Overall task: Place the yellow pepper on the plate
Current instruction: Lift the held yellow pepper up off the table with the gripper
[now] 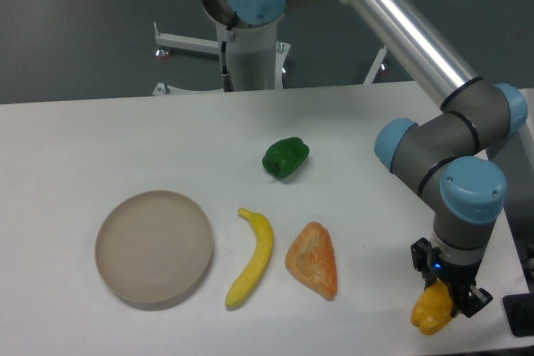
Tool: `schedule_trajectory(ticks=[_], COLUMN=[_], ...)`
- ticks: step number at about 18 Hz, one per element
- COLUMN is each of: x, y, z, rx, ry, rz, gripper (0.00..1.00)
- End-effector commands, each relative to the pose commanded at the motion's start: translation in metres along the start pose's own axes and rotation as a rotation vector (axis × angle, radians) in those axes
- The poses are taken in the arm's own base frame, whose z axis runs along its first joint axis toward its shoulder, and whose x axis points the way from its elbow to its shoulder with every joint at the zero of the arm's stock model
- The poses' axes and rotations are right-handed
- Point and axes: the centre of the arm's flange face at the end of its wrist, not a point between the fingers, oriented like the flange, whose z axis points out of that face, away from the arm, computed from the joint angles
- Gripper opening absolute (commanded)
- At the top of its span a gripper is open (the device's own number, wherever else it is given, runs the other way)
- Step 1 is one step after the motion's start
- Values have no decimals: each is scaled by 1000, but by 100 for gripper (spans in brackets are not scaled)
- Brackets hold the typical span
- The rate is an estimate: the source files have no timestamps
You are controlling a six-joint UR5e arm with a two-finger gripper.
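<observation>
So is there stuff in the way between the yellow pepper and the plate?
Yes. The gripper is at the yellow pepper near the table's right edge, and the plate is far to the left. Between them on the table lie the orange wedge and the banana. The green pepper sits farther back, off that line.

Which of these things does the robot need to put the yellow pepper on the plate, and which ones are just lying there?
Needed for the job:
- the yellow pepper, at the gripper near the table's right edge
- the plate, on the left with nothing on it

Just lying about:
- the banana
- the orange wedge
- the green pepper
</observation>
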Motion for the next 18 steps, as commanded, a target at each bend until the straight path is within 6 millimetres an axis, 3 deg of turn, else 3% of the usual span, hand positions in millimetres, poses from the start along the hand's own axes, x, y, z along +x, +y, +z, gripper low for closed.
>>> schedule_trajectory(ticks=[5, 7, 11, 13, 18], x=[3, 11, 33, 47, 90], y=[-6, -16, -12, -10, 0], z=[-7, -18, -46, -65, -141], rx=[-2, -1, -6, -10, -24], ry=[0, 8, 40, 67, 144], rz=[1, 11, 8, -13, -77], gripper=[41, 41, 41, 42, 42])
